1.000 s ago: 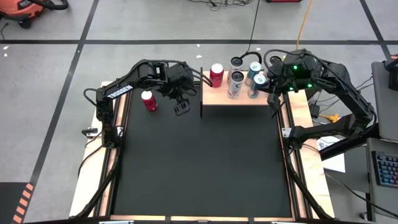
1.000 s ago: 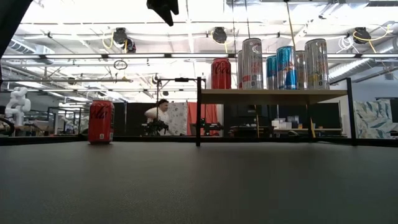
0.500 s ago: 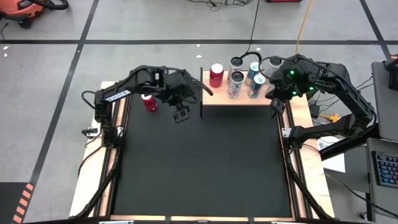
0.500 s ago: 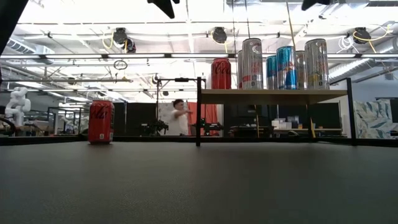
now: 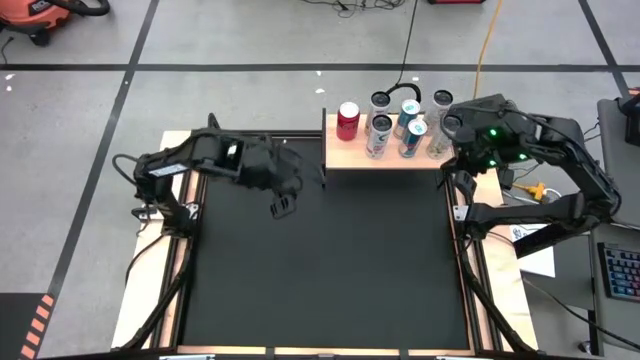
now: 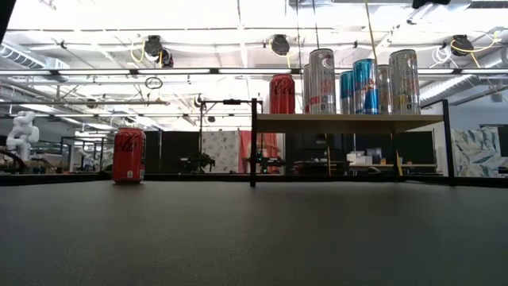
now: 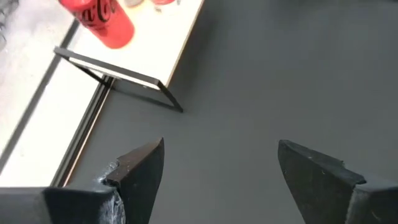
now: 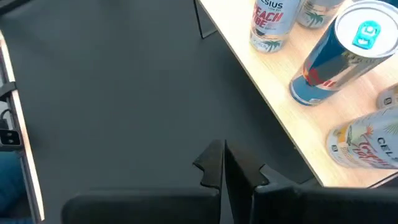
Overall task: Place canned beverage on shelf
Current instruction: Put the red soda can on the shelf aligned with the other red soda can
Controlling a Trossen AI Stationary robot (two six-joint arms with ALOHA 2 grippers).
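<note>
A red can (image 6: 128, 156) stands upright on its base on the black table at the far left; in the high view my left arm hides it. The pale-wood shelf (image 5: 350, 154) on black supports stands at the far edge, also in the low view (image 6: 349, 121). It bears another red can (image 5: 347, 120) and several tall silver and blue cans (image 5: 409, 128). My left gripper (image 5: 283, 205) is open and empty above the table, in front of the shelf's left end; its fingers show wide apart in the left wrist view (image 7: 217, 168). My right gripper (image 8: 224, 163) is shut and empty, near the shelf's right end.
The shelf's black left post (image 6: 253, 143) rises from the table just left of the red can on the shelf (image 6: 282, 94). Narrow wooden strips (image 5: 478, 290) edge the table. Cables and papers (image 5: 530, 235) lie beyond the right edge. The black table (image 5: 320, 270) stretches toward the near edge.
My left gripper has drawn back from the shelf's left end toward the table's near edge, staying open; its arm now covers the red can on the table in the high view. My right arm has moved toward the table's right edge, away from the cans on the shelf.
</note>
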